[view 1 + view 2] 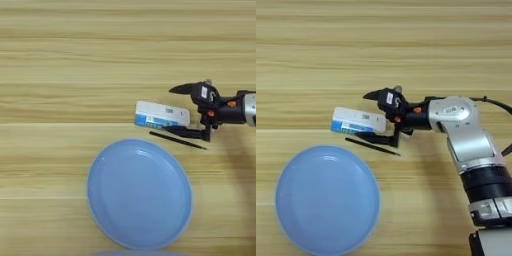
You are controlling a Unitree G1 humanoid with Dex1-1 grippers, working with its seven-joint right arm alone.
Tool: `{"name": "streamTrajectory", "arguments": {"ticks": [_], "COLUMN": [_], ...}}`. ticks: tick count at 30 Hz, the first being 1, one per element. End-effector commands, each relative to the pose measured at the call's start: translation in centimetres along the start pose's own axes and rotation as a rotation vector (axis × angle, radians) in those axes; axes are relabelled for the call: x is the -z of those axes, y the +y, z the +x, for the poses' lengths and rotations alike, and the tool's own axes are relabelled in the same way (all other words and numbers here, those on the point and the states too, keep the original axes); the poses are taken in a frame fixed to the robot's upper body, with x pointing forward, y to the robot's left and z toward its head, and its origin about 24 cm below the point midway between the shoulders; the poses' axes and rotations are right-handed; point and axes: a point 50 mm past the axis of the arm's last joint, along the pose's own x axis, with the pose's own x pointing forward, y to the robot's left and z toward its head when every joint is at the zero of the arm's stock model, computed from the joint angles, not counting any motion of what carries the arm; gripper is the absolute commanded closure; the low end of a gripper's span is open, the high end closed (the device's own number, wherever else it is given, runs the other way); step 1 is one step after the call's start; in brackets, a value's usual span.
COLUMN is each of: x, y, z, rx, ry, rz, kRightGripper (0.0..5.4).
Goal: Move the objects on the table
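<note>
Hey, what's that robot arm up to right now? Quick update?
Right gripper open, straddling the right end of the blue-and-white box. Thin black stick lies just in front. Light-blue plate nearby, empty.

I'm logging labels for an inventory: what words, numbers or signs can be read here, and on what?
No text can be read.
Box: dark print on its white top and a blue band along its side, too blurred to read.
Gripper: a small white sticker by the upper finger, unreadable.
Stick, plate and table: no markings visible.
</note>
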Motion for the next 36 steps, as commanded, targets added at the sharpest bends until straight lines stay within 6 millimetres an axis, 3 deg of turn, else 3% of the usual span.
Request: {"name": "streamTrajectory", "arguments": {"ticks": [1, 13, 36], "x": [-2.8, -3.1, 0.0], "y": [-1.6, -1.3, 0.0], "z": [-1.7, -1.8, 0.3], "rx": [0.070, 0.048, -0.014], "ry": [-0.040, -0.034, 0.046], "rz": [-0.102, -0.129, -0.062], "kRightGripper": [0.04, 0.04, 0.13]}}
